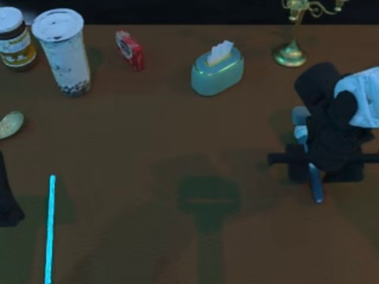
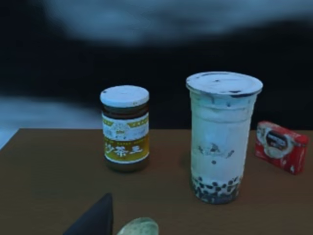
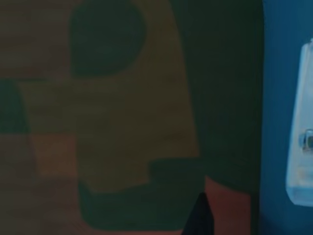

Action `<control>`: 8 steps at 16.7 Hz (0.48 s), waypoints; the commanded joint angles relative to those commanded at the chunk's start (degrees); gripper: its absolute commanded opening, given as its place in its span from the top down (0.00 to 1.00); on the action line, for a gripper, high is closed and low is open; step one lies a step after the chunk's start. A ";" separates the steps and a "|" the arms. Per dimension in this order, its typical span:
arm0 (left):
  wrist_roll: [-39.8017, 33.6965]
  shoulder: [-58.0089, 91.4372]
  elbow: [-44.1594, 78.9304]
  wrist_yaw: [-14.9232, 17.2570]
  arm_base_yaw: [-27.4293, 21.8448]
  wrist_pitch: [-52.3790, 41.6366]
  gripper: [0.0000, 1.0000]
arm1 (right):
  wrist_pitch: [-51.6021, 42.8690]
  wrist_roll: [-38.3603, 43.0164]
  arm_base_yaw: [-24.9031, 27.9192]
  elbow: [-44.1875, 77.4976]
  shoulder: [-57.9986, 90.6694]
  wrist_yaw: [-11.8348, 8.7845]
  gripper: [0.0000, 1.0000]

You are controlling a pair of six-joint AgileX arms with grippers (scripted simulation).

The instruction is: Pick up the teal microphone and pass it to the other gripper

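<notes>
Right side of the table (image 1: 177, 136): the right gripper (image 1: 314, 163) sits low over the teal microphone (image 1: 315, 183), seen from above. The black wrist body covers only the middle of the microphone; its tapering handle end shows, poking out toward the near edge of the table, plus its head on the far side of the gripper. Whether the fingers are clenched on the handle or apart cannot be told from any view. Right wrist view: teal handle fills one edge of the frame, very close to the lens, with its white rectangular switch (image 3: 301, 132) facing the camera; brown tabletop and dark shadows beyond.

Left gripper (image 1: 9, 204) is parked at the table's left edge, well apart from the microphone; its finger state cannot be told either.

Far edge, left to right: jar (image 1: 15, 38), bubble tea cup (image 1: 64, 53), red packet (image 1: 130, 50), teal tissue box (image 1: 217, 71), brass candlestick (image 1: 291, 50).
</notes>
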 joint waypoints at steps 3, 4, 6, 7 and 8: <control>0.00 0.00 0.00 0.00 0.00 0.00 0.00 | 1.89 -0.56 0.11 -0.28 -0.34 -0.68 1.00; 0.00 0.00 0.00 0.00 0.00 0.00 0.00 | 3.68 -1.07 0.17 -0.60 -0.71 -1.32 1.00; 0.00 0.00 0.00 0.00 0.00 0.00 0.00 | 8.87 -2.47 0.23 -1.70 -1.87 -3.14 1.00; 0.00 0.00 0.00 0.00 0.00 0.00 0.00 | 12.24 -3.34 0.23 -2.50 -2.61 -4.28 1.00; 0.00 0.00 0.00 0.00 0.00 0.00 0.00 | 16.06 -4.29 0.22 -3.44 -3.40 -5.54 1.00</control>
